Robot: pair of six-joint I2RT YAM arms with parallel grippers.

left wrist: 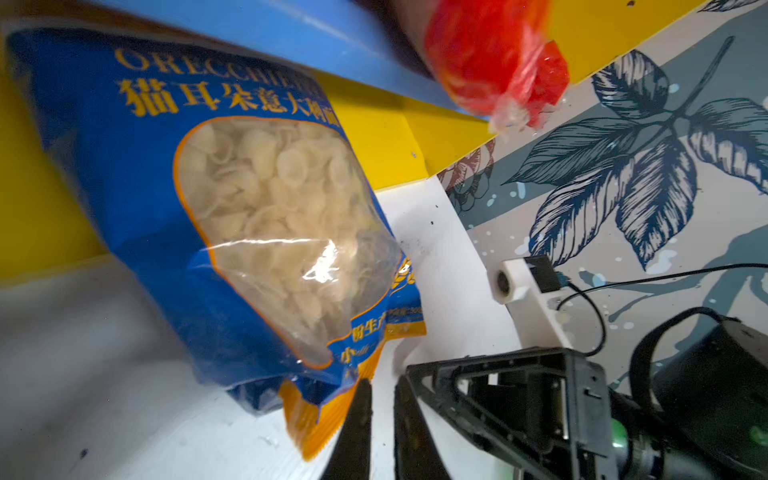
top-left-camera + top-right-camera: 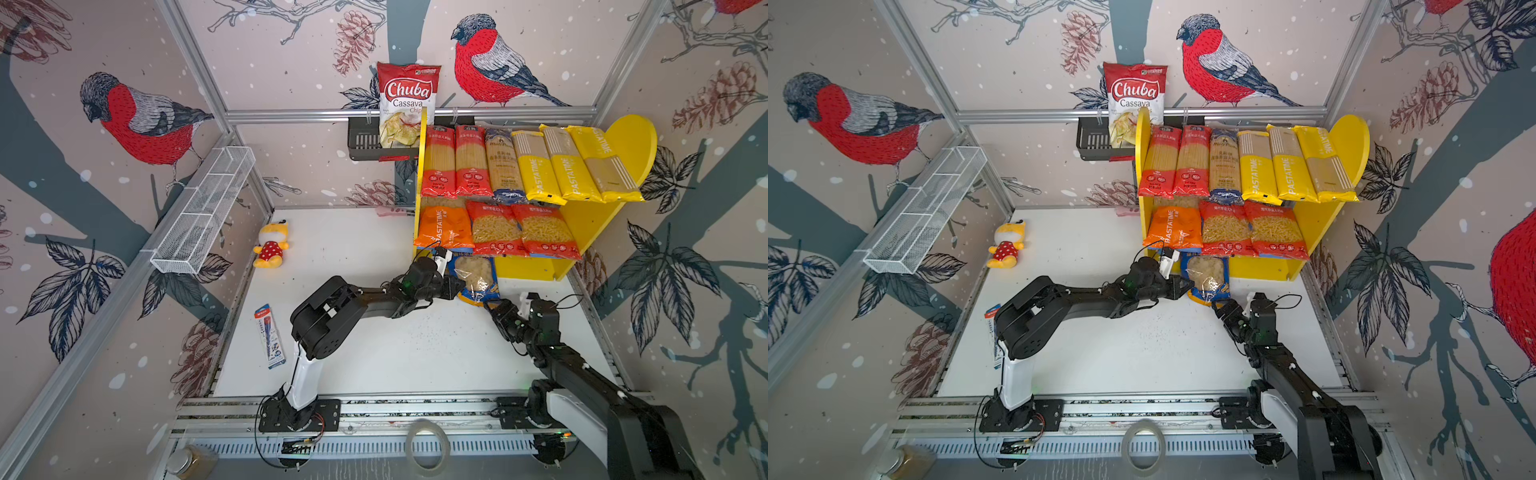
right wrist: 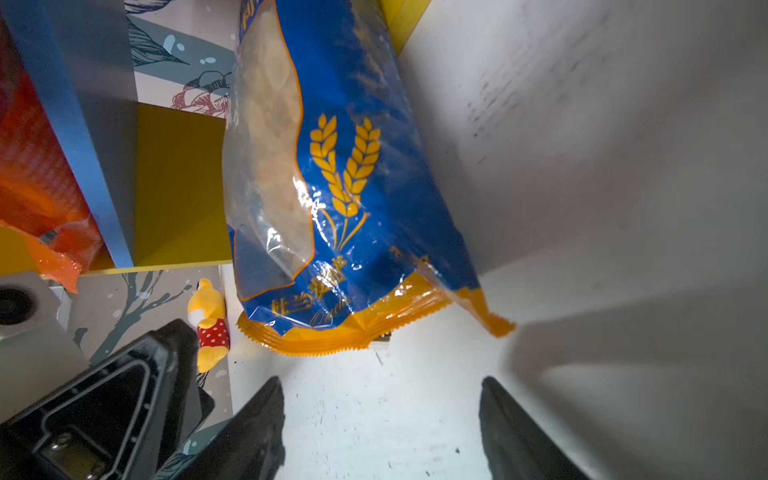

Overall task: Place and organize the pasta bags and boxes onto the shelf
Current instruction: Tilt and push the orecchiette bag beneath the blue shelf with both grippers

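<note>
Nearest on the white surface (image 2: 374, 340), the right gripper (image 2: 491, 306) stood with its jaws wide apart and nothing between them. In the right wrist view the right gripper (image 3: 380, 384) faced the blue-yellow pasta bag (image 3: 353, 166) head-on, the bag's crimped yellow seam lying just beyond the tips, apart from them.

The pasta bag (image 2: 478, 276) was the only pasta pack off the shelf. In both top views its long axis ran near to far, the near seam towards the right arm and the far end at the foot of the shelf (image 2: 536, 266). Whether it lay flat or leaned on the shelf could not be told.

Just left of the bag, the left gripper (image 2: 456, 286) had its jaws closed almost together. In the left wrist view the slit between them showed only white surface, and a corner of the bag (image 1: 270, 216) sat beside one finger, not in the grip.

Judged from this, the right arm was better set to take the bag by its near end.

Beyond, under the blue lower board (image 3: 62, 124), the shelf bay looked open.
</note>
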